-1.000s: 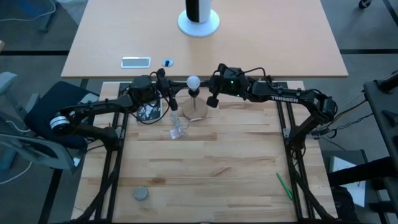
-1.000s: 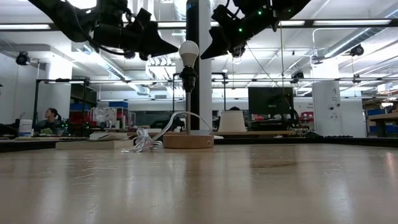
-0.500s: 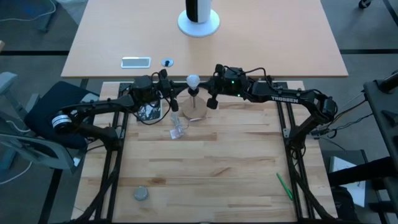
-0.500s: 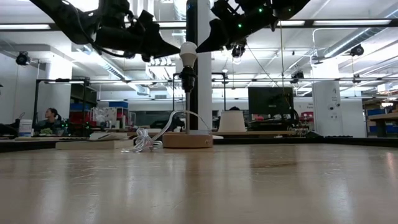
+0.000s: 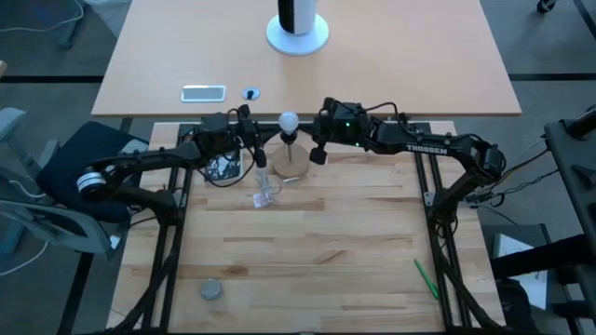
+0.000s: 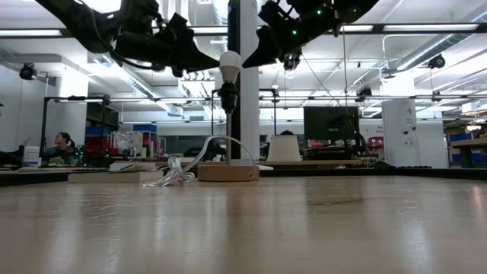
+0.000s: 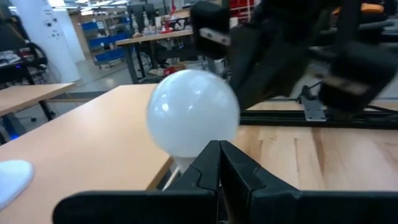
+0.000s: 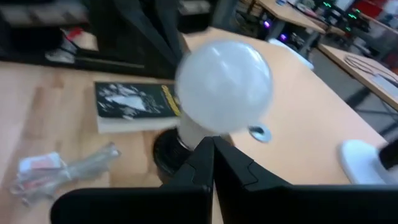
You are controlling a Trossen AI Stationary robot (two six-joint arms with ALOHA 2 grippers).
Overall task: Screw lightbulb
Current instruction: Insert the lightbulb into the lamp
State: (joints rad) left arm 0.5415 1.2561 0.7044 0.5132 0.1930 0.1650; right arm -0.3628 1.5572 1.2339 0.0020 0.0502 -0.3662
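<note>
A small white frosted lightbulb (image 5: pixel 290 121) sits upright in the black socket (image 6: pixel 229 97) of a lamp whose stem rises from a round wooden base (image 6: pixel 228 173) on the table. My left gripper (image 6: pixel 216 67) is shut and level, its tip at the globe's left side. My right gripper (image 6: pixel 245 62) is shut and level, its tip at the globe's right side. In the left wrist view the bulb (image 7: pixel 193 112) shows just beyond the shut fingers. The right wrist view shows the bulb (image 8: pixel 224 87) the same way. My left gripper's shut fingertips (image 7: pixel 219 149) stand level at the lower left of the bulb's globe, coming from the table's left; I cannot tell whether they touch it. My right gripper's shut fingertips (image 8: pixel 208 144) stand level at the globe's lower right, coming from the table's right; I cannot tell whether they touch it.
A clear plastic packet (image 5: pixel 265 191) and a black booklet (image 5: pixel 223 167) lie left of the lamp base. The lamp's white cord (image 6: pixel 173 173) is bundled beside it. A grey disc (image 5: pixel 212 290) and a green pen (image 5: pixel 426 277) lie near the front edge.
My right gripper has barely moved, staying at the bulb's right side. Both grippers stay shut. The bulb stays upright in its socket.
</note>
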